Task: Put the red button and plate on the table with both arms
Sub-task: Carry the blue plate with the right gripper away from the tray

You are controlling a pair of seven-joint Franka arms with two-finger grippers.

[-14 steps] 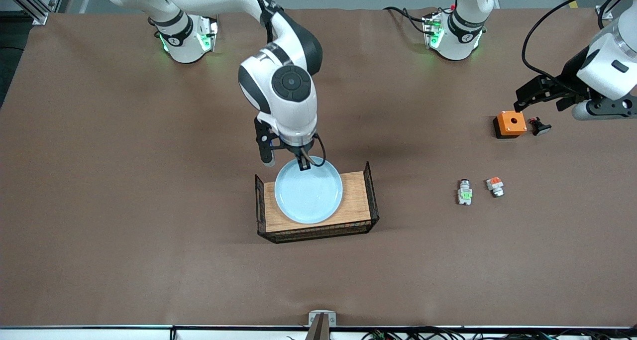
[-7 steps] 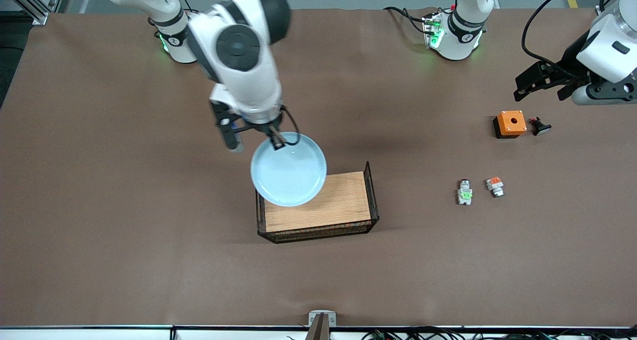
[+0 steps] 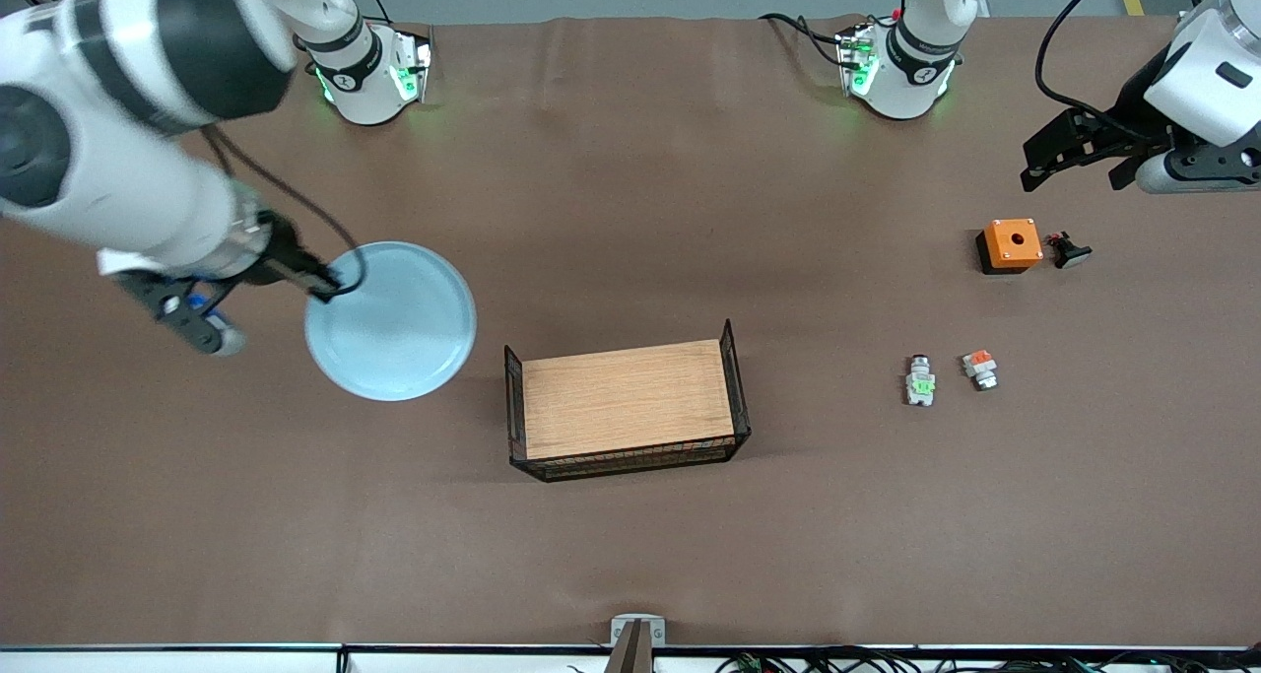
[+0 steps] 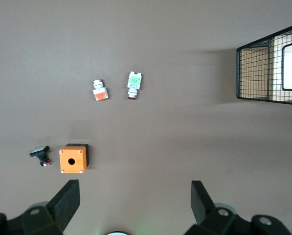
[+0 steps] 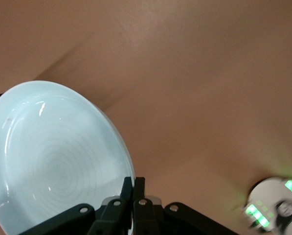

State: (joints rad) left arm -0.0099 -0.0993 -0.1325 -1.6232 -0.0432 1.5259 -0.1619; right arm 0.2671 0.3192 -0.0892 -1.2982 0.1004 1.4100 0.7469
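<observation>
My right gripper is shut on the rim of the pale-blue plate and holds it in the air over the brown table, toward the right arm's end. In the right wrist view the fingers pinch the plate's rim. The red button, a whitish-grey part with a green block, lies on the table toward the left arm's end; it also shows in the left wrist view. My left gripper is open and empty in the air near the orange box; its jaws stand wide apart.
The bare wooden tray with black wire ends stands mid-table and shows in the left wrist view. A similar part with an orange-red block lies beside the red button. An orange box with a hole and a small black part lie farther from the camera.
My right gripper lifted the plate off the wooden tray and swung it toward the right arm's end of the table. My left gripper drifted slightly toward the bases.
</observation>
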